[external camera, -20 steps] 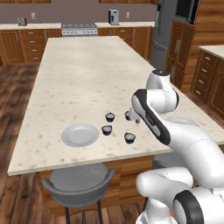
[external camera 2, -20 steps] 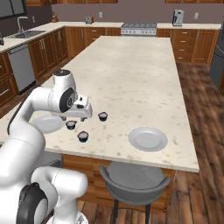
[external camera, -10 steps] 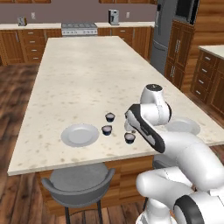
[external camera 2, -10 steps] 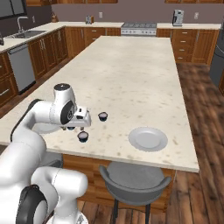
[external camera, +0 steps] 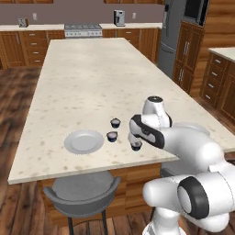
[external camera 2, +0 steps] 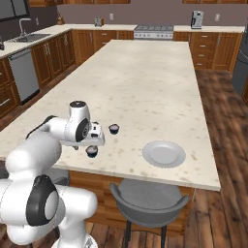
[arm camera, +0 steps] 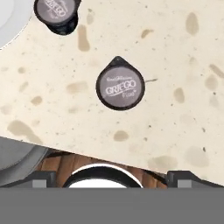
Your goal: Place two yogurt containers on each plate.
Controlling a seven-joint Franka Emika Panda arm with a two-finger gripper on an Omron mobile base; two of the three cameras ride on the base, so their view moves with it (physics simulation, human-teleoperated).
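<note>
— Speckled cream stone, that bench [external camera: 92,82]; what's on it?
— A grey-white plate [external camera: 84,141] near the front edge, bare. The same plate [arm camera: 8,17] shows at the hand view's corner, also bare where visible.
— And the cups?
— Two cups [external camera: 115,122] [external camera: 111,136] sit just right of the plate, apart from it. A third cup [external camera: 136,147] stands under the tool [external camera: 135,141], on the bench; from the hand view it [arm camera: 120,87] lies dead ahead, lid reading "Griego", with one of the two beside the plate rim.
— Tool's grip?
— Fingers spread, holding nothing.
</note>
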